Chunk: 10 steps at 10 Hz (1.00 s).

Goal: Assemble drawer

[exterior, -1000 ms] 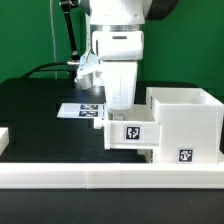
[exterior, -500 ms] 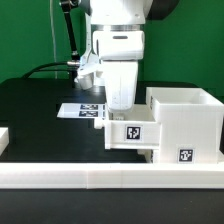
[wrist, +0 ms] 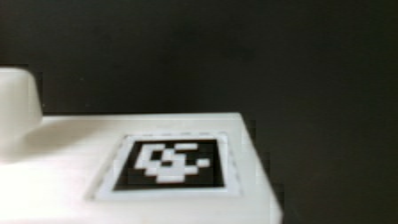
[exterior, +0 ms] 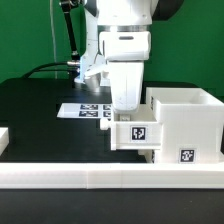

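Observation:
My gripper [exterior: 125,108] points straight down and is shut on the wall of a small white tray [exterior: 135,135] with a black-and-white tag on its front. The fingertips are hidden behind the tray wall. The tray touches the left side of the tall white housing [exterior: 185,118], which stands at the exterior view's right with a tag low on its front. In the wrist view no fingers show, only a white surface [wrist: 71,150] with a tag [wrist: 173,162], very close and blurred. A second tray cannot be made out.
The marker board [exterior: 80,110] lies flat on the black table behind the gripper. A long white rail [exterior: 100,180] runs along the table's front edge. The corner of another white part [exterior: 4,138] shows at the exterior view's left edge.
My gripper and the tray have moved together a little toward the exterior view's right, closer against the housing.

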### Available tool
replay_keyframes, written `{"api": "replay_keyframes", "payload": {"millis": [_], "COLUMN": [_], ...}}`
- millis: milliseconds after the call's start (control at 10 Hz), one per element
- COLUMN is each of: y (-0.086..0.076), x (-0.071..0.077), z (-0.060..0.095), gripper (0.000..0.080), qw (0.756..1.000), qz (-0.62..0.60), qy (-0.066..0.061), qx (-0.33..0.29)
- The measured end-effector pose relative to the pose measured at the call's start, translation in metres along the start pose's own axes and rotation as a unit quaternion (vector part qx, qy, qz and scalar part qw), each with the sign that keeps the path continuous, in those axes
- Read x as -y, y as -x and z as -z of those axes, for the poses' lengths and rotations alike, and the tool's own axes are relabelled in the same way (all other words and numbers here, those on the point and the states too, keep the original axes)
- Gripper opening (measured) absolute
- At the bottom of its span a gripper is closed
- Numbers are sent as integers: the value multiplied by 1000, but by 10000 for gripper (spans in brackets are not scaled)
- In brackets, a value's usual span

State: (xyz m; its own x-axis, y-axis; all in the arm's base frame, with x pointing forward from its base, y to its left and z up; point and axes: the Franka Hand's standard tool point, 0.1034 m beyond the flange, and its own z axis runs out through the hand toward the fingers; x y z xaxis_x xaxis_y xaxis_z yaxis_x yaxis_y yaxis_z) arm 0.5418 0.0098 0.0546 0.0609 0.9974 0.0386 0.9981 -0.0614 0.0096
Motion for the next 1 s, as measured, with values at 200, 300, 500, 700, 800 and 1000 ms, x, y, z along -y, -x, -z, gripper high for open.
{"api": "replay_keyframes", "payload": {"millis": [200,300,500,700,800,1000], "y": [0,0,1,-1,-1,-2], "x": [0,0,1,0,0,-2], "z": [0,0,2,9,12,22], "gripper": [42,42,242,380,546,632], "qw": [1000,1000,1000,1000,1000,1000], "qz": [0,0,-3,-5,-8,-12], "qy": [0,0,-6,-6,-9,-11], "qx": [0,0,2,4,6,10]}}
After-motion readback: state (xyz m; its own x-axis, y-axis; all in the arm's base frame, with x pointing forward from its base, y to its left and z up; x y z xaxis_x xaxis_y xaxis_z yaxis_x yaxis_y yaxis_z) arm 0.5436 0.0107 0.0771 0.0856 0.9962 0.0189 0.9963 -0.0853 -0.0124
